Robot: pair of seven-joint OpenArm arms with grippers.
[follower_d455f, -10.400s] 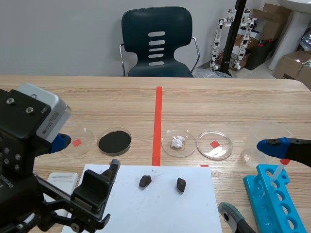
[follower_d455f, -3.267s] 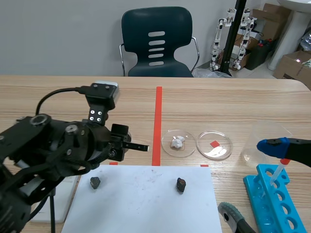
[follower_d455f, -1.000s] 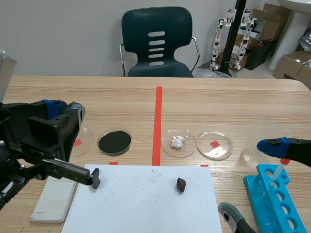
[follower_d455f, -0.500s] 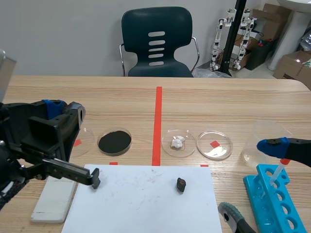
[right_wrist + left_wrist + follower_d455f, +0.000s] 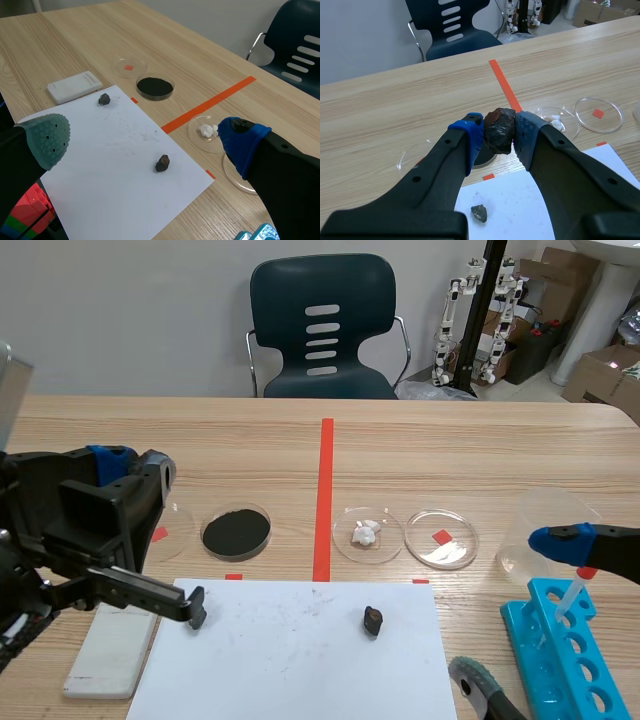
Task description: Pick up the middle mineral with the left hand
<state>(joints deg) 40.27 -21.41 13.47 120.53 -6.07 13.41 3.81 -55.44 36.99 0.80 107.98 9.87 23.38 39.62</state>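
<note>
My left gripper point(image 5: 498, 136) is shut on a dark, reddish-tinged mineral point(image 5: 500, 131), which is held up above the table between the blue pads. In the scene view the left arm stands raised at the left, with one blue pad point(image 5: 106, 456) showing and the held stone hidden. Two small dark minerals remain on the white paper point(image 5: 290, 660): one at its left point(image 5: 198, 617) point(image 5: 479, 213), one at its right point(image 5: 372, 620) point(image 5: 162, 163). My right gripper point(image 5: 145, 137) is open and holds nothing, low at the right near the blue rack.
Behind the paper stands a row of petri dishes: an empty one point(image 5: 168, 528), one with black powder point(image 5: 236, 532), one with white bits point(image 5: 368, 534), one over a red mark point(image 5: 442, 538). A clear beaker point(image 5: 540, 530), a blue tube rack point(image 5: 560, 655) and a white block point(image 5: 115, 648) flank the paper.
The mineral that lay in the middle of the paper is gone from it. The left arm has drawn back to the left. Over the last second nothing has moved.
</note>
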